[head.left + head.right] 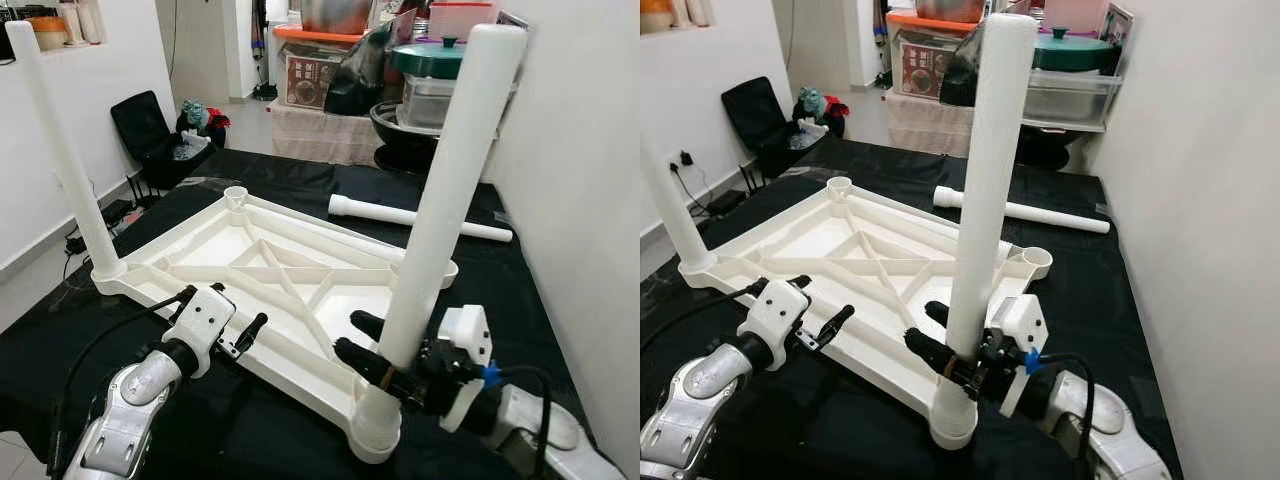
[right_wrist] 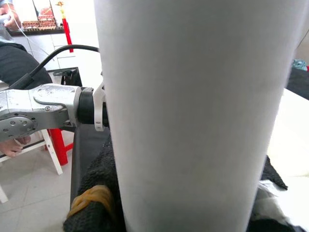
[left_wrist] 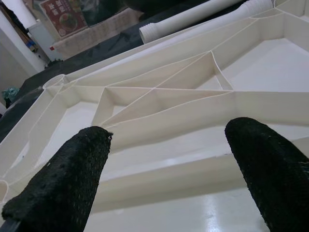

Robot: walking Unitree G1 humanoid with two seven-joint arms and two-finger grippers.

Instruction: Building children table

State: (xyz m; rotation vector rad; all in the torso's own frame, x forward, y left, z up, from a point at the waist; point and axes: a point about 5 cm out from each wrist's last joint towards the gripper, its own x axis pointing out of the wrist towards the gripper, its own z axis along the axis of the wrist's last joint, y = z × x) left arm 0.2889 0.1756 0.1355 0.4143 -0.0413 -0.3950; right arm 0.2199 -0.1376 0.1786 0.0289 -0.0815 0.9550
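White table leg (image 1: 440,200) upright in corner socket, pinched by right end effector (image 1: 375,350).

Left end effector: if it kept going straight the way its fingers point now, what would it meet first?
Probably the upturned white tabletop. The left end effector, fingers open, hovers over its near edge, aimed at the ribbed underside; how steeply it points down is unclear.

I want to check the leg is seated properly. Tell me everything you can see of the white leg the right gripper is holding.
The held leg is a long, plain white tube, plastic by its look, with a rounded top. It stands nearly upright, leaning slightly, its foot in the near right corner socket of the upturned white tabletop. The right gripper is shut on it low down, just above the socket. Whether it is fully seated cannot be told.
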